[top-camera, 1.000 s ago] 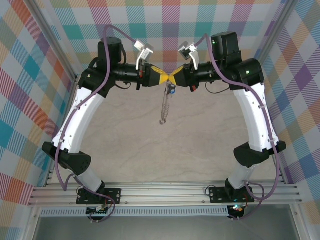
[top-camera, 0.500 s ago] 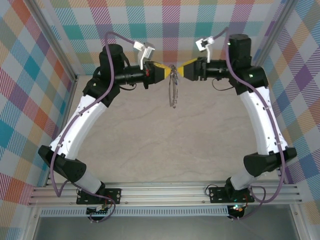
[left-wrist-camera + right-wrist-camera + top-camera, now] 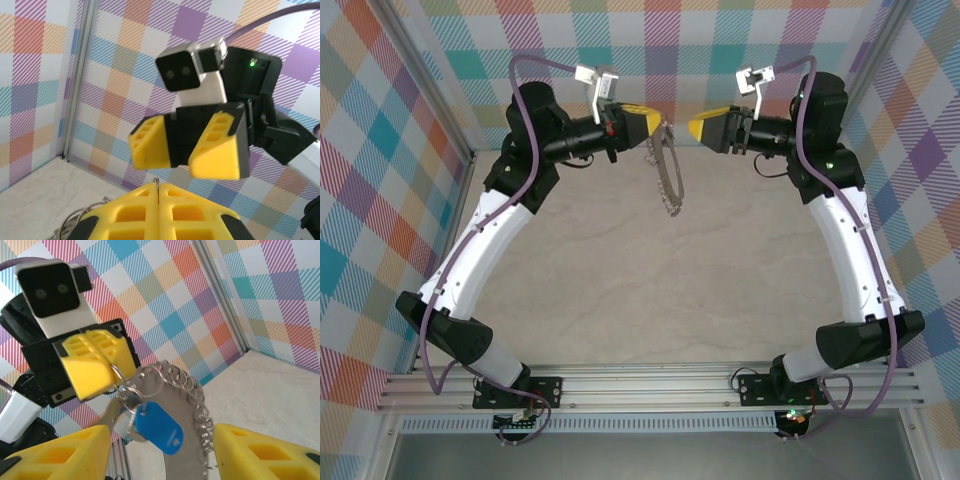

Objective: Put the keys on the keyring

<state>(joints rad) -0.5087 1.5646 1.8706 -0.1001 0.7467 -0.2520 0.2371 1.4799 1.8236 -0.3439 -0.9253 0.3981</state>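
Your right gripper (image 3: 700,128) has just opened and pulled back; left gripper (image 3: 656,126) stays clamped on the ring (image 3: 670,180), key (image 3: 160,427) hanging from it. Looks threaded.

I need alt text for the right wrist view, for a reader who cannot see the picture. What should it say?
The left gripper, its yellow fingers shut, holds a silver keyring fringed with small loops, and a blue-headed key hangs at the ring just below the grip. The right gripper is open, its fingers framing the bottom corners, with a plaid wall behind.
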